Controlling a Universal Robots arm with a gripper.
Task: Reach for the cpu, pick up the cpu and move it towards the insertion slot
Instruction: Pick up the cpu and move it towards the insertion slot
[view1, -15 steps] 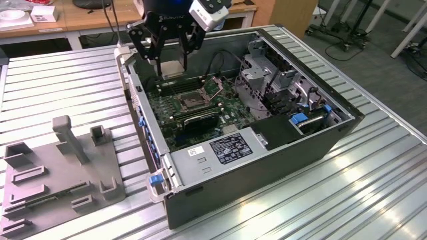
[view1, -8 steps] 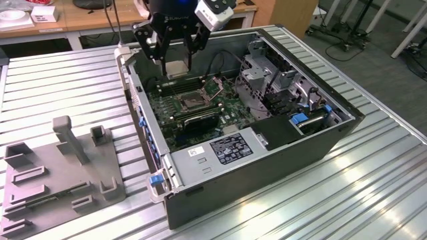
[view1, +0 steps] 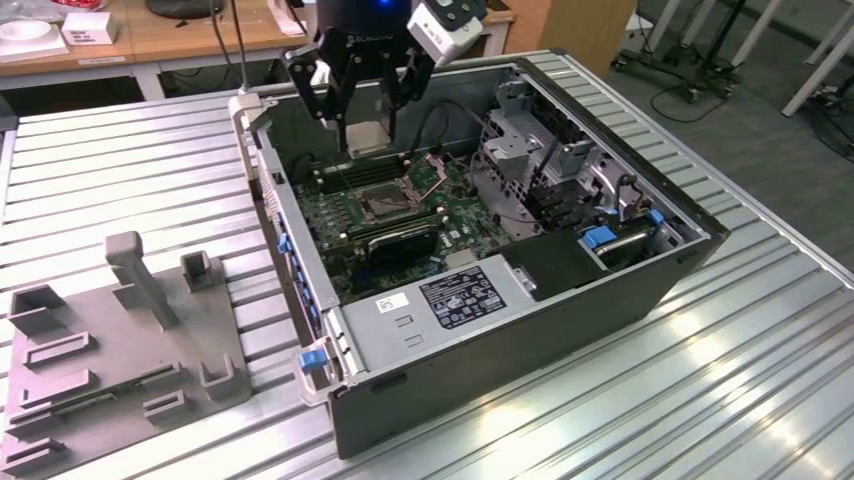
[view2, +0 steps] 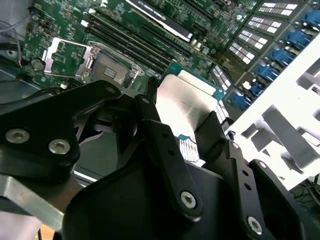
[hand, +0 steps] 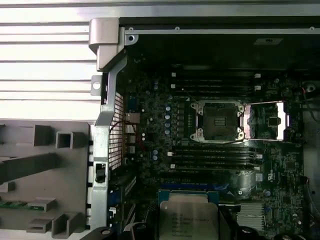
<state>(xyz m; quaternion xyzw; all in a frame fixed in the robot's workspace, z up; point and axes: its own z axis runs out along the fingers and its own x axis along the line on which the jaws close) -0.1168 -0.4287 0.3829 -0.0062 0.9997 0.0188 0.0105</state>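
Observation:
The cpu (view1: 368, 140), a pale silvery square chip, hangs flat between my gripper's (view1: 366, 124) black fingers, which are shut on its two edges. It hovers over the far end of the open computer case, above the green motherboard. The insertion slot (view1: 383, 205) lies on that board nearer the camera, a silvery frame with a dark centre. In the first wrist view the cpu (hand: 187, 217) sits at the picture's edge and the insertion slot (hand: 218, 120) is apart from it, its hinged frame (hand: 267, 120) folded open beside it. The second wrist view shows the cpu (view2: 182, 100) between the fingers (view2: 150, 117).
The black computer case (view1: 534, 330) lies open on a ribbed metal table (view1: 120, 160). Long black memory slots (hand: 215, 155) flank the socket. Drive cages and blue clips (view1: 601, 240) fill the exterior view's right of the case. A grey plastic tray (view1: 120, 340) sits outside, on the left.

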